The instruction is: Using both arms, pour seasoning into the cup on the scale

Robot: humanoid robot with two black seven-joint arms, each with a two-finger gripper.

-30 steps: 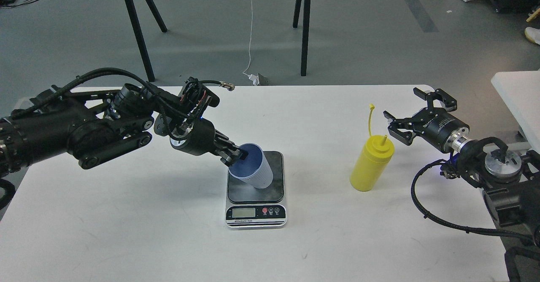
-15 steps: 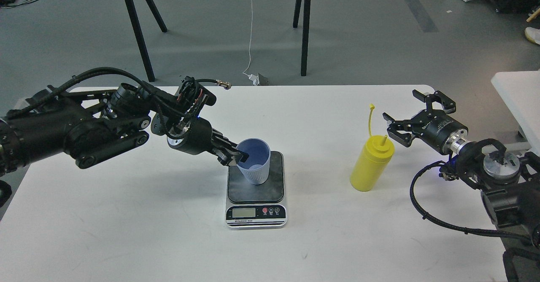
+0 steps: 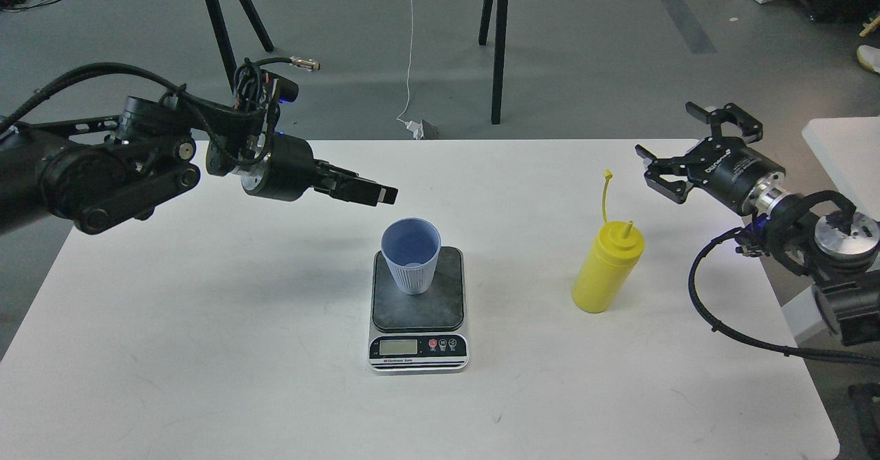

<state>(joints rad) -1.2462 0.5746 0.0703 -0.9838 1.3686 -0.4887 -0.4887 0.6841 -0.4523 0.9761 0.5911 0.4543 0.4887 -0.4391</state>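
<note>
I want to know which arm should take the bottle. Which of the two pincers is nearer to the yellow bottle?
The right pincer, open, beside the yellow squeeze bottle. The left pincer is beyond the blue cup.

The cup (image 3: 411, 256) is matt light-blue plastic with fine ribs. The bottle (image 3: 608, 267) is smooth yellow plastic. The scale (image 3: 419, 309) has a dull, worn dark plate and a silver-black front. The tabletop (image 3: 206, 322) is smooth, matt white, faintly scuffed.
</note>
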